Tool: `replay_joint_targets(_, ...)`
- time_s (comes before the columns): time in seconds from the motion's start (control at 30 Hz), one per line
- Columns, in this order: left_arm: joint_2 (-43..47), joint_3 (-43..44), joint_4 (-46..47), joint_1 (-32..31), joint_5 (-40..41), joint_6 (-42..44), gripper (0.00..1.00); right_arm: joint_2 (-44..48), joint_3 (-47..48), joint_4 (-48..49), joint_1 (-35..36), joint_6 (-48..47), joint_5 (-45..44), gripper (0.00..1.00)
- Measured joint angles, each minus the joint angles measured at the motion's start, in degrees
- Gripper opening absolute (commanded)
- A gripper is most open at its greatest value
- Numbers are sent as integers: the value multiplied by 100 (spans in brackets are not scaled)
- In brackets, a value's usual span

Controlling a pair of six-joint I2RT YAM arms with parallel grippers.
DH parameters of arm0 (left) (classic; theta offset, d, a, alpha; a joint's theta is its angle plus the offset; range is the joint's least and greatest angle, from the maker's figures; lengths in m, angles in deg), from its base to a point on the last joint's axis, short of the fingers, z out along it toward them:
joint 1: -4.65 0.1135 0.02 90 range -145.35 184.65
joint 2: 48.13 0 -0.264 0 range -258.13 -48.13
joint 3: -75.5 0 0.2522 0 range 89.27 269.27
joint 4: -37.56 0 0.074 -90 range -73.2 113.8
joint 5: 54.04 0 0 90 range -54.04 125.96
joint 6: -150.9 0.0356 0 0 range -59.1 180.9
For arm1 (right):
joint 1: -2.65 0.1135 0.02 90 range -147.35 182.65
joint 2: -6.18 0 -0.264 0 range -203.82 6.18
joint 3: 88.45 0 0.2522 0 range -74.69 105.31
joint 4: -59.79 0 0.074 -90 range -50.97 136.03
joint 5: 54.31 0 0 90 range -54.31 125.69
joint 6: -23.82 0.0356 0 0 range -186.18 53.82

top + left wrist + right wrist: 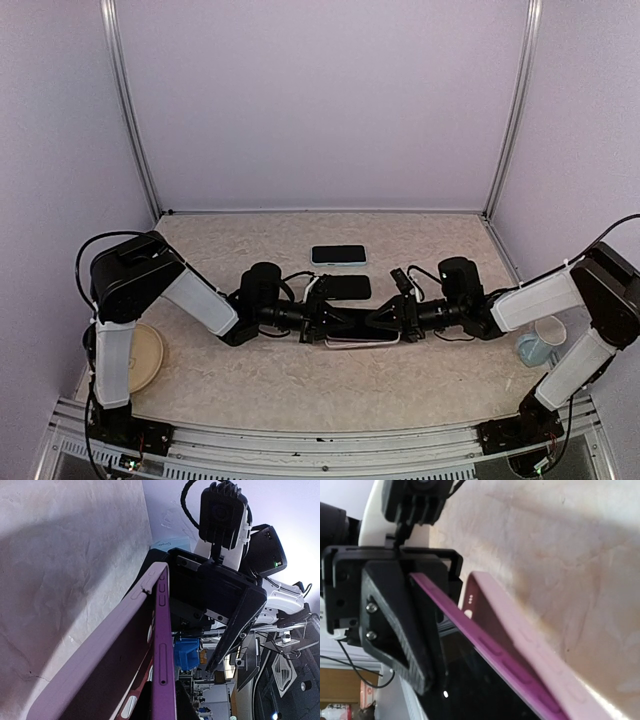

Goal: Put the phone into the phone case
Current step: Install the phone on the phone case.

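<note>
Probably the left gripper [325,322], pinching the phone [490,646] tilted out of the phone case [530,640], needed to hold steady while the spread right gripper [385,320] seated its end.

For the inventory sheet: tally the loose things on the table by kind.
Phones: 3 (blue-edged phone, black phone, purple phone)
Pink phone case: 1
Plate: 1
Light blue cup: 1
Total: 6
</note>
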Motion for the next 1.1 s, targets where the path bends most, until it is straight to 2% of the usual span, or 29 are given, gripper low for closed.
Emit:
replay_joint_targets(0.37, 0, 92, -20, -66, 2, 46, 0, -170, 0, 299, 17, 210, 188, 73)
replay_joint_targets(0.83, -2, 107, 26, -105, -37, 46, 0, -323, 0, 461, 48, 345, 297, 51)
replay_joint_targets(0.9, -2, 107, 42, -105, -57, 46, 2, -337, -4, 463, 48, 354, 308, 48)
replay_joint_targets(1.1, -2, 107, 59, -96, -136, 44, 9, -350, -55, 590, 46, 426, 385, 47)
